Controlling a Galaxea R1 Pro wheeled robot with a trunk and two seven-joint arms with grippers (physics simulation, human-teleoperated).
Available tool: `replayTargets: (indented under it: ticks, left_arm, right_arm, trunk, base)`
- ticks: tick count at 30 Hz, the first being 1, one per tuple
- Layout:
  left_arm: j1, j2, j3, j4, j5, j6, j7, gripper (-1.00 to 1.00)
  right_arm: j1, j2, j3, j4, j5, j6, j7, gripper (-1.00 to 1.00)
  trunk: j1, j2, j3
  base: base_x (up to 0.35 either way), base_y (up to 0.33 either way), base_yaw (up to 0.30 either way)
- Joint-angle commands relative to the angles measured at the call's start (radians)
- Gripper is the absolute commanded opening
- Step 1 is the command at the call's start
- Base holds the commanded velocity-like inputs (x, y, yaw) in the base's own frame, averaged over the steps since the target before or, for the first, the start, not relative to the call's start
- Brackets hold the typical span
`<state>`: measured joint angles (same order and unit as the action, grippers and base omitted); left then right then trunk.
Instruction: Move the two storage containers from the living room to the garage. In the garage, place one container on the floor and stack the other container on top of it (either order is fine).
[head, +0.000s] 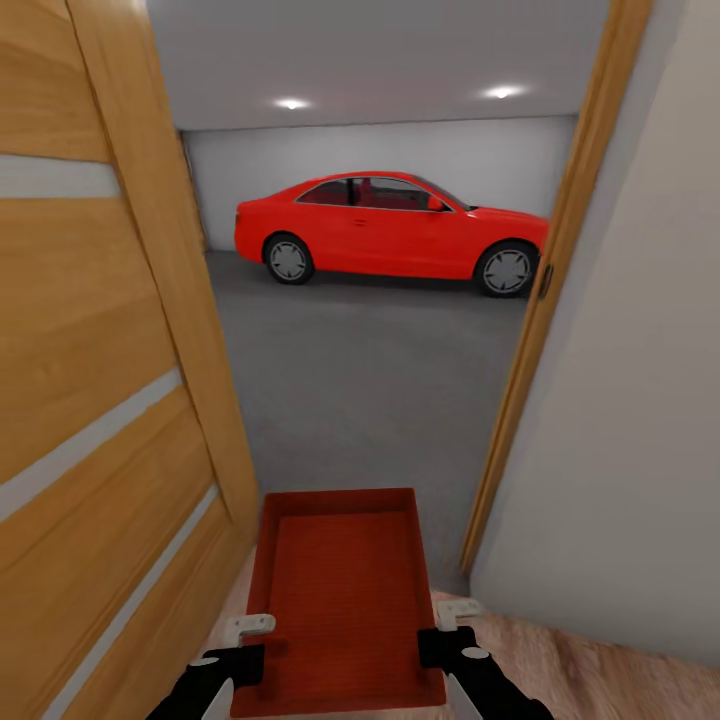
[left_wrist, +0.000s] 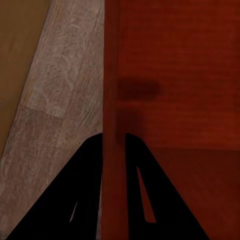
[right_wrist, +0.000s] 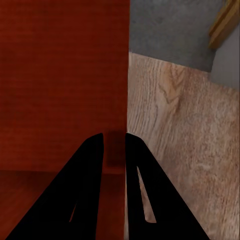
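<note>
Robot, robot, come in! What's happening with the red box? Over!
Left gripper and right gripper each clamped on a side wall of the box. Box carried at the garage doorway. Wooden door close on the left, red car far ahead.

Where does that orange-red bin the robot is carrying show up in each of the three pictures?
Head view: the storage container sits bottom centre, held between both grippers in the doorway.
Left wrist view: its wall and inside cover the picture's right half, the left gripper shut on its rim.
Right wrist view: it covers the left half, the right gripper shut on its rim.
Shared landmark: the wood plank floor beside the bin.
</note>
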<state>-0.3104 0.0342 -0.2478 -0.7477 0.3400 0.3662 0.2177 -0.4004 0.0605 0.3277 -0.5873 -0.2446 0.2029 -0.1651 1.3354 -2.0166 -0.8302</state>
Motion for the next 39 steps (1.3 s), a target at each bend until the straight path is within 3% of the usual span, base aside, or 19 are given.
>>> replayTargets:
  ticks: [1, 9, 26, 39]
  left_arm:
    - [-0.001, 0.001, -0.010, -0.035, 0.026, -0.001, 0.009, -1.00]
    - [-0.001, 0.001, -0.010, -0.035, 0.026, -0.001, 0.010, -1.00]
    - [-0.001, 0.001, -0.010, -0.035, 0.025, -0.001, 0.010, -1.00]
    - [-0.001, 0.001, -0.010, -0.035, 0.026, -0.001, 0.010, -1.00]
  right_arm:
    - [0.000, -0.001, 0.008, 0.000, -0.019, 0.004, -0.005, -1.00]
    - [0.000, -0.001, 0.008, 0.000, -0.019, 0.004, -0.005, -1.00]
    - [0.000, -0.001, 0.008, 0.000, -0.019, 0.004, -0.005, -1.00]
    - [0.000, -0.001, 0.008, 0.000, -0.019, 0.004, -0.005, -1.00]
  trunk:
    - [0.000, 0.000, -0.001]
    - [0.000, 0.000, -0.001]
    - [0.000, 0.000, -0.001]
    - [0.000, 0.000, -0.001]
  base:
    - [0.110, 0.281, -0.002]
    - [0.040, 0.091, -0.058]
    - [0.014, 0.008, -0.227]
    - [0.162, 0.125, -0.028]
